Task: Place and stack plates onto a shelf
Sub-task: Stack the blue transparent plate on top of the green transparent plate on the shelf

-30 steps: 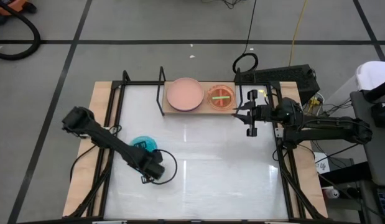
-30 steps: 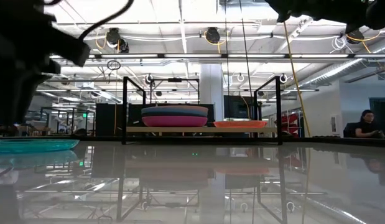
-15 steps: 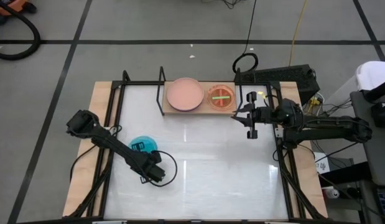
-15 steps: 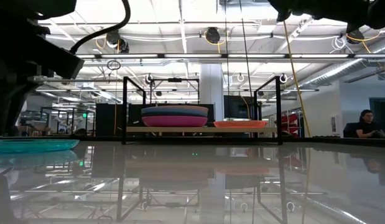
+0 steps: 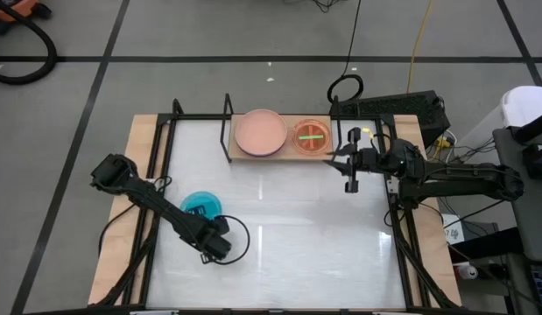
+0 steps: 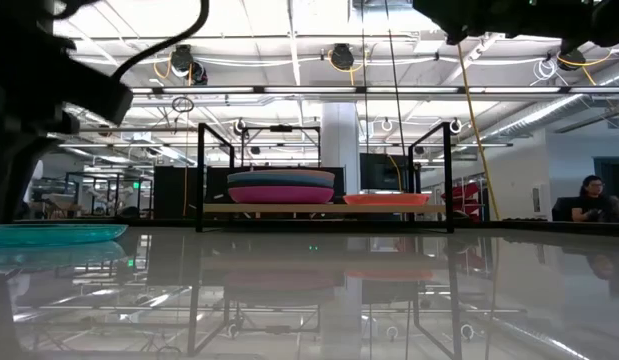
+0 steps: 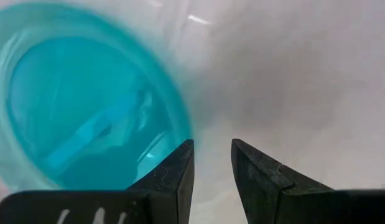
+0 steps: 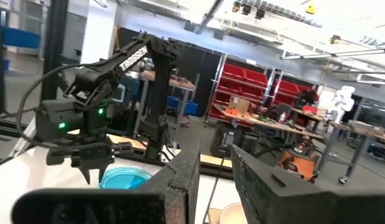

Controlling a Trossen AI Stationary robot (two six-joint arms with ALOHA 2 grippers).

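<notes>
The translucent teal plate (image 5: 199, 203) (image 6: 49, 233) lies flat on the white table, left of centre. My left gripper (image 5: 209, 229) hovers at its near-right rim, open with a narrow gap (image 7: 212, 162); the teal plate (image 7: 80, 99) lies just ahead of the fingers. On the shelf (image 5: 285, 150) (image 6: 324, 208) a salmon-pink plate (image 5: 260, 132) tops the large stack (image 6: 279, 186). A lime green bar (image 5: 313, 136) lies on an orange one (image 6: 386, 199). My right gripper (image 5: 334, 158) (image 8: 214, 180) is open in the air by the shelf's right end.
Black wire uprights (image 5: 227, 127) (image 6: 200, 175) stand at the shelf's ends, and black frame rails (image 5: 161, 175) run along the table's left and right sides. The white tabletop (image 5: 288, 236) spreads between the arms. A person (image 6: 589, 200) sits in the room beyond the table.
My left gripper has come down a little at the teal plate's rim. The plate has stayed where it was.
</notes>
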